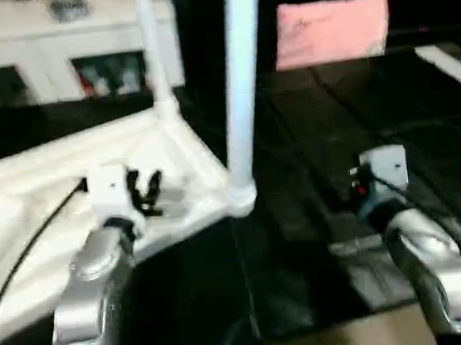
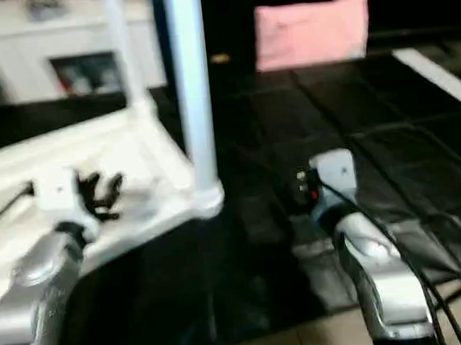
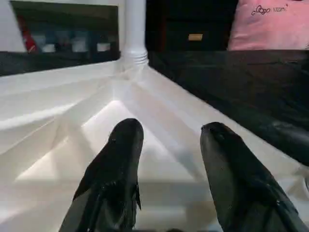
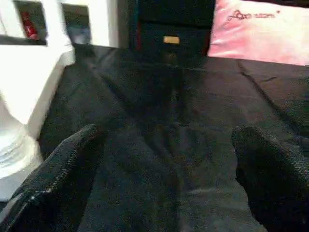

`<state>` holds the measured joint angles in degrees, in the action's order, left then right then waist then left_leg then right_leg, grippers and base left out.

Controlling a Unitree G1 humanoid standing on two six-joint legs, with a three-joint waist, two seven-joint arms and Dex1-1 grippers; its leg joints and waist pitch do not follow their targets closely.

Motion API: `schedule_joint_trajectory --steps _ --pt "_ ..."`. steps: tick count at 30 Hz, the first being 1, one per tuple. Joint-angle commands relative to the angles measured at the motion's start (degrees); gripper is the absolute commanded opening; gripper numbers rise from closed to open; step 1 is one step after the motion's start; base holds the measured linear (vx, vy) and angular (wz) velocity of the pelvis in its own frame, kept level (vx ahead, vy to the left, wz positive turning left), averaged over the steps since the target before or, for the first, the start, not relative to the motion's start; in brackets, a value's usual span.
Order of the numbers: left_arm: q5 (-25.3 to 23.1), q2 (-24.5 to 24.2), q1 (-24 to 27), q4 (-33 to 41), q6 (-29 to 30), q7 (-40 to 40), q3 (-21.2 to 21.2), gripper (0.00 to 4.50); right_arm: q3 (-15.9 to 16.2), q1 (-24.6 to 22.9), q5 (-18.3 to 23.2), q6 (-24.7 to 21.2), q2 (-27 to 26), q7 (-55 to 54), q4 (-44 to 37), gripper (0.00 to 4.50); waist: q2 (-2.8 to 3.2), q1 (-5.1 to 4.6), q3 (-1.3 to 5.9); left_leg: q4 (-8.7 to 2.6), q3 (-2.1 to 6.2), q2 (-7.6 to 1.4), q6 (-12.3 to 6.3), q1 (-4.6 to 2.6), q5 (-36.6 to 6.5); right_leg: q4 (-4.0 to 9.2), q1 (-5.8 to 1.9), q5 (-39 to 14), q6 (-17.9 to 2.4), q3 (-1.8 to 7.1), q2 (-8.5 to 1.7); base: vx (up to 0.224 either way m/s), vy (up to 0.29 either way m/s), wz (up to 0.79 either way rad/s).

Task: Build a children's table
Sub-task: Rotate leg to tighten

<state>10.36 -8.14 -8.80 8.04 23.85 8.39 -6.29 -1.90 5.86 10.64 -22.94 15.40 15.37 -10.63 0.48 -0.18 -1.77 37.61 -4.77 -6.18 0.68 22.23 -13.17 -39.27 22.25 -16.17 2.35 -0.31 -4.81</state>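
The white tabletop [image 1: 24, 215] lies upside down on a black mat, ribbed underside up. Two white legs stand upright in its corner sockets, one at the near right corner [image 1: 239, 99] and one at the far corner [image 1: 152, 50]. My left gripper [image 1: 145, 188] hovers over the underside just left of the near leg. Its black fingers [image 3: 120, 159] stand apart with nothing between them. My right gripper [image 1: 357, 184] hangs over the bare mat to the right of the tabletop. Its fingers [image 4: 63, 159] are spread wide and hold nothing, and the near leg's base [image 4: 14, 150] shows beside them.
A pink cushion [image 1: 332, 28] stands at the back right against a dark cabinet. A white glass-door cabinet [image 1: 42, 52] runs along the back left. A white strip [image 1: 451, 64] lies on the mat's far right. Beige floor [image 1: 350, 340] shows past the mat's near edge.
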Motion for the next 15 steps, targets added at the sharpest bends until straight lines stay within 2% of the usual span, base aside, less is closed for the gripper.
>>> schedule_joint_trajectory --steps 1,2,3,4,5,6,7,8,9,10,11,12,13,14,15 --pt "0.11 0.67 0.34 0.91 0.47 -0.26 1.14 2.23 0.55 -0.66 -1.64 0.21 1.45 0.55 -0.47 4.5 -3.56 0.82 4.31 -0.23 1.27 2.05 -16.66 4.37 32.45 2.89 -5.24 48.66 4.64 1.24 -4.26 0.0 0.0 0.0" --pt "0.07 0.65 0.45 1.04 0.53 -0.28 1.15 2.23 0.93 -0.61 -2.02 0.26 1.72 0.71 -0.37 4.5 -1.53 1.38 5.0 -0.99 1.24 1.02 -13.77 4.24 25.76 2.2 -5.93 58.8 3.94 0.68 -5.84 0.0 0.0 0.0" --pt "0.05 0.63 0.56 1.16 0.58 -0.29 1.17 2.23 0.94 -0.53 -1.92 0.3 1.7 0.87 -0.22 4.5 -2.83 1.17 4.28 -1.96 1.3 1.46 -12.22 4.94 19.82 3.05 -6.04 63.63 5.61 -2.4 -6.26 0.012 -0.082 0.39" --pt "0.06 0.62 0.61 1.22 0.6 -0.28 1.16 2.23 0.88 -0.49 -1.78 0.35 1.63 0.95 -0.16 4.5 -0.63 0.8 4.51 -2.74 2.06 0.87 -6.18 3.7 12.17 3.96 -7.0 56.96 6.57 -5.32 -5.58 0.004 -0.115 0.68" --pt "0.08 0.65 0.7 1.33 0.63 -0.29 1.18 2.23 0.55 -0.41 -1.38 0.39 1.4 0.97 -0.01 4.5 0.5 0.15 4.52 -3.09 1.92 -3.39 -3.32 -0.34 8.56 4.59 -4.38 42.42 2.28 -2.55 -3.35 -0.014 -0.069 0.52" --pt "0.08 0.65 0.7 1.33 0.63 -0.29 1.18 2.23 0.55 -0.41 -1.38 0.39 1.4 0.97 -0.01 4.5 0.44 -0.13 3.45 -4.28 1.66 -3.73 -2.64 0.29 6.66 5.16 -4.7 35.92 -0.69 -2.69 -2.97 -0.034 -0.047 0.24" --pt "0.08 0.68 0.76 1.41 0.7 -0.24 1.18 2.23 0.0 -0.29 -0.75 0.22 1.08 0.92 0.21 4.5 0.79 -0.02 2.92 -5.35 1.51 -4.22 -1.48 0.15 3.0 5.8 -4.86 27.42 -3.33 -3.07 -2.63 0.0 0.0 0.0" --pt "0.06 0.72 0.8 1.48 0.75 -0.18 1.18 2.23 -0.35 -0.19 -0.44 0.12 0.94 0.85 0.39 4.5 0.9 0.48 2.08 -6.45 1.16 -5.62 0.78 -1.07 -9.53 7.06 -3.85 8.86 -8.19 -2.69 -2.46 -0.067 -0.006 0.05" --pt "0.07 0.77 0.86 1.59 0.84 -0.1 1.23 2.23 -0.61 -0.16 -0.14 -0.13 1.04 0.96 0.45 4.5 0.66 0.45 1.47 -6.9 0.6 -5.73 1.76 -1.42 -15.04 7.53 -3.53 1.35 -10.1 -2.32 -2.47 -0.092 0.025 0.14" --pt "0.03 0.85 0.9 1.67 0.89 -0.01 1.28 2.23 -0.64 -0.22 0.05 -0.22 1.31 1.11 0.43 4.5 0.48 0.75 0.56 -7.44 -0.67 -5.99 5.33 -2.49 -27.3 9.35 -2.66 -18.44 -10.66 -1.96 -2.96 -0.092 0.025 0.14" --pt "0.03 0.86 0.9 1.67 0.9 0.0 1.29 2.23 -0.62 -0.23 0.05 -0.2 1.34 1.13 0.43 4.5 0.38 0.84 0.29 -7.48 -0.91 -5.91 6.32 -2.95 -30.0 9.98 -2.13 -23.42 -9.38 -1.87 -3.06 -0.115 0.031 0.06" --pt "0.05 0.86 0.9 1.67 0.9 0.0 1.33 2.23 -0.6 -0.26 0.01 -0.16 1.42 1.19 0.44 4.5 0.3 0.96 0.43 -7.45 -1.02 -5.86 6.97 -3.23 -30.97 10.26 -1.9 -26.01 -8.19 -1.63 -3.14 -0.108 0.036 0.01" --pt "0.12 0.77 0.87 1.67 0.91 -0.08 1.56 2.23 -0.57 -0.28 -0.25 -0.03 1.47 1.35 0.51 4.5 0.26 1.06 0.62 -7.74 -1.08 -5.87 7.28 -2.9 -30.26 10.35 -2.05 -26.67 -6.86 -1.23 -3.28 -0.108 0.036 0.01" --pt "0.11 0.66 0.82 1.63 0.94 0.0 1.77 2.23 -0.57 -0.28 -0.34 -0.01 1.45 1.42 0.53 4.5 0.47 1.04 0.91 -8.2 -1.01 -5.92 7.2 -2.13 -28.05 10.07 -2.59 -24.01 -6.42 -1.14 -3.26 -0.081 0.046 -0.06" --pt "0.09 0.54 0.78 1.61 0.99 0.19 1.97 2.23 -0.55 -0.28 -0.42 0.0 1.4 1.46 0.54 4.5 0.53 1.02 1.04 -8.37 -0.99 -5.95 7.11 -1.81 -26.9 9.91 -2.8 -22.07 -6.4 -1.14 -3.21 -0.057 0.046 -0.12"
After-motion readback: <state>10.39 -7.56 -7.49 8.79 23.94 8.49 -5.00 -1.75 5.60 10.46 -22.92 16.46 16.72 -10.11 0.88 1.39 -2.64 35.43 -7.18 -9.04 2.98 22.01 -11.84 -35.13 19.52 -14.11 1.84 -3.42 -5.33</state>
